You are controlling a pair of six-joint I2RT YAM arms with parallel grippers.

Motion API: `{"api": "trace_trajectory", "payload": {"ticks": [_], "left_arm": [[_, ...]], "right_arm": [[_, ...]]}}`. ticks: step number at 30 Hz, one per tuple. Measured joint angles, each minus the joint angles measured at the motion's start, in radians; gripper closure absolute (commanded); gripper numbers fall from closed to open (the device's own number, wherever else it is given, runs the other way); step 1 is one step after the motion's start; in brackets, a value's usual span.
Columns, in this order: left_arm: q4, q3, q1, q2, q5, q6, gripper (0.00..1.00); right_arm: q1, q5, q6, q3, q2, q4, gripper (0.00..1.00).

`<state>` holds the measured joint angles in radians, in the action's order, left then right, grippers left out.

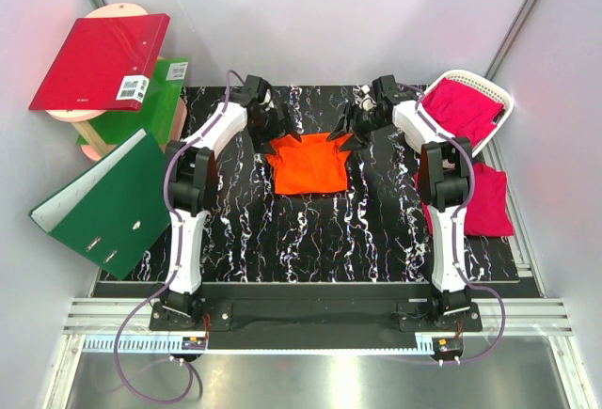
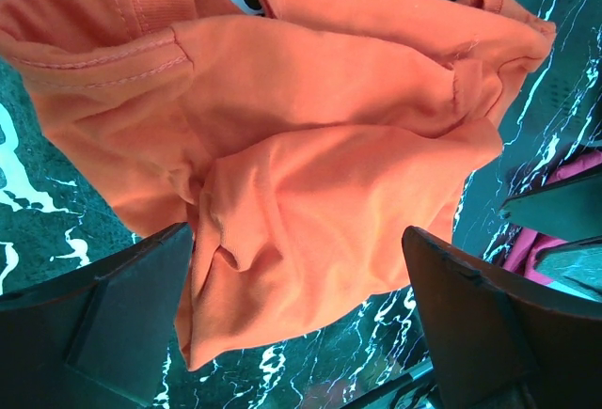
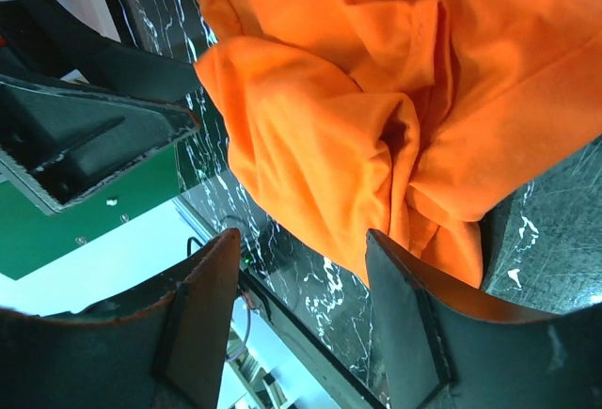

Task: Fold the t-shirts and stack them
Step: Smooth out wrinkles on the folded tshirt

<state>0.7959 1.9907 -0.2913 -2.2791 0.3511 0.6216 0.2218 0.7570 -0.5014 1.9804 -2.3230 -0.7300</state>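
The fold will likely go best if both pincers nip one layer at the far corners of the soft, bright orange short-sleeved cloth t-shirt and carry them over together, evenly. The left pincer gapes wide, with rumpled cloth between its fingers and beyond them. The right pincer is also parted, the shirt's bunched edge between its tips.

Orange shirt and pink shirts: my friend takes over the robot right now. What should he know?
Left gripper: open, over the orange t-shirt.
Right gripper: open, over the same shirt.
Orange t-shirt: mid-table, bunched, fold not finished.
Pink t-shirts: one in the white basket, one on the table by the right arm.
Done: nothing stacked.
Left: finish orange, fold the pink one in the basket, stack.
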Motion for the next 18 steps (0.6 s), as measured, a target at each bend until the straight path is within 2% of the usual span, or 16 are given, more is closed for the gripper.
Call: {"api": "trace_trajectory", "payload": {"ticks": [11,14,15,16,17,18], "left_arm": [[-0.003,0.061,0.001,-0.085,0.010,0.016,0.03],[-0.003,0.069,0.001,-0.102,0.013,0.024,0.26],[-0.004,0.072,0.001,-0.106,0.015,0.028,0.58],[-0.004,0.073,0.001,-0.108,0.019,0.031,0.72],[-0.005,0.073,0.001,-0.109,0.025,0.036,0.91],[-0.005,0.073,0.001,-0.109,0.031,0.036,1.00]], "right_arm": [[0.001,-0.008,-0.003,0.140,-0.117,0.002,0.39],[0.001,-0.008,-0.004,0.148,-0.151,0.002,0.47],[0.001,-0.008,-0.005,0.148,-0.159,-0.001,0.61],[0.001,-0.008,-0.005,0.148,-0.163,-0.001,0.70],[0.001,-0.008,-0.003,0.148,-0.166,-0.001,0.80],[0.001,-0.008,-0.005,0.148,-0.166,-0.003,0.97]]}}
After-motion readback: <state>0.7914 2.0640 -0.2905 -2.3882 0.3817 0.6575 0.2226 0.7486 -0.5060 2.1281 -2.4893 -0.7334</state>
